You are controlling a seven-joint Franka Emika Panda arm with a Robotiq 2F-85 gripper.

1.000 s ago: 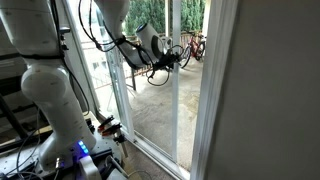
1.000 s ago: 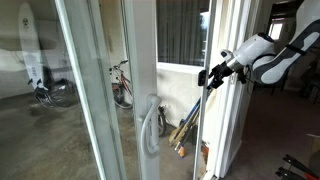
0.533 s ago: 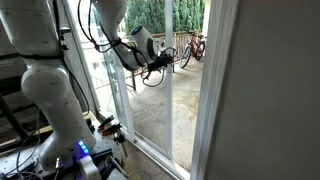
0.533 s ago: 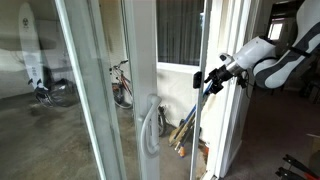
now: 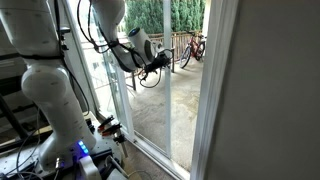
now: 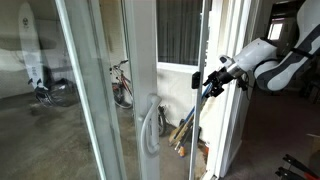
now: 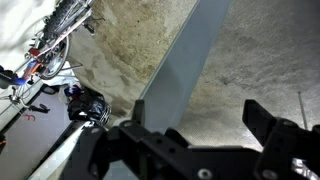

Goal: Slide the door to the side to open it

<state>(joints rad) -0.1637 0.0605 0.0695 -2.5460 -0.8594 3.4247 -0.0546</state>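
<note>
Straddling slim white frame of glass door [image 7: 195,60], black jaws spread.

Daylit concrete patio [image 5: 150,115] outside (bicycles [image 5: 193,47] and greenery [image 5: 160,14] beyond), grey wall [image 5: 270,90] in near foreground.

Indoors beside the arm [image 5: 45,95], an exterior view faces out through the door [image 5: 168,100]. An exterior view sights closely along the door [image 6: 203,40]. The wrist view sits close on the door [image 7: 185,60].

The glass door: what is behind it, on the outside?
Behind the door there are a concrete patio, green trees and a bicycle. The arm stops short of that bicycle.
</note>
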